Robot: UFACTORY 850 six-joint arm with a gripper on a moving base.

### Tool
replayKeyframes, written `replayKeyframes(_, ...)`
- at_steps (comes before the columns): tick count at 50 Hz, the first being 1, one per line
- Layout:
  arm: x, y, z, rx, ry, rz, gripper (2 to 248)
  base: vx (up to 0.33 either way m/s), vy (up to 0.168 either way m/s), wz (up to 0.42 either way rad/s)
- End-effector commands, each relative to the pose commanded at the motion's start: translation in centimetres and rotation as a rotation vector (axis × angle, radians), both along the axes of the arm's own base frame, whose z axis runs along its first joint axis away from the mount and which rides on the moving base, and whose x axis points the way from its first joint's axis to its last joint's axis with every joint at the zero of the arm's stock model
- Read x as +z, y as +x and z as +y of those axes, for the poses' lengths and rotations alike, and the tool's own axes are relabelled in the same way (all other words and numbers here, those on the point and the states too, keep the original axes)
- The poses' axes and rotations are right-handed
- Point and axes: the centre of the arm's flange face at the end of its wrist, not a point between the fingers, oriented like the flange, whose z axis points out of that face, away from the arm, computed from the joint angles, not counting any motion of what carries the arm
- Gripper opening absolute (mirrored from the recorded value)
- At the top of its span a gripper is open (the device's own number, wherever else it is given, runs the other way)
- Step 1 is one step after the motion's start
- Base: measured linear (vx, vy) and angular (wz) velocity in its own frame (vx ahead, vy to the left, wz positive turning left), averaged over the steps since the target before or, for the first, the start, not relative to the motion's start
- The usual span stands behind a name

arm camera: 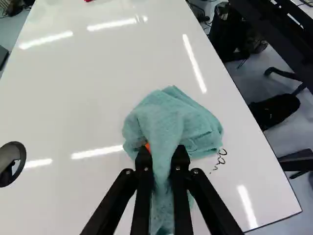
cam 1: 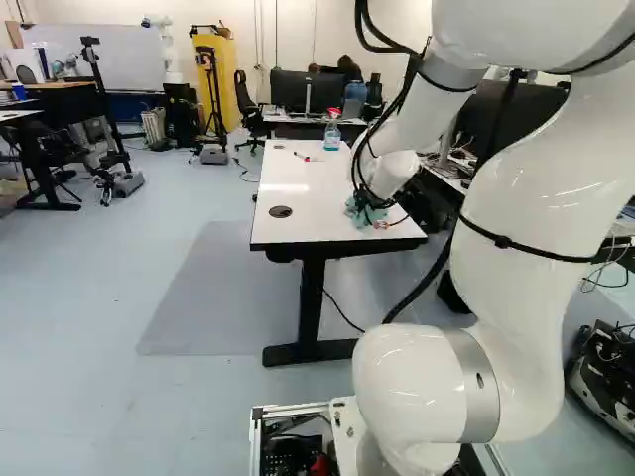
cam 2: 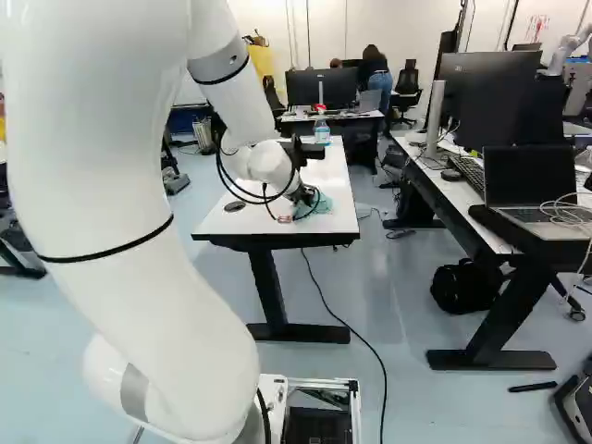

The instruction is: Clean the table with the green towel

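Observation:
In the right base view my gripper (cam 2: 302, 196) is low over the near part of the white table (cam 2: 344, 199), at the green towel (cam 2: 323, 203). The wrist view shows the gripper (arm camera: 162, 155) shut on the green towel (arm camera: 171, 120), a fold of cloth pinched between both fingers. The rest of the cloth lies bunched on the tabletop ahead of the fingertips, and some trails back under them. Small black writing (arm camera: 219, 159) is on the white surface beside the towel, toward the table's long edge. The towel hides the surface under it.
A spray bottle (cam 1: 332, 133) stands on the table's far part, with a red marker (cam 1: 303, 157) nearer. A round black grommet (cam 1: 281, 211) sits near the table's other long edge. Right of the table in the right base view stands a desk (cam 2: 462, 199) with monitors and a laptop.

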Motion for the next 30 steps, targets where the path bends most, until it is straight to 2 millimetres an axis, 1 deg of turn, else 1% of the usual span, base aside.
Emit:
replayKeyframes(16,0.0,0.5,-2.6,-0.051,-0.001,-0.003,45,0.0,0.0,0.0)
replayKeyframes(30,0.0,0.5,-4.9,-0.097,-0.001,-0.005,45,0.0,0.0,0.0)
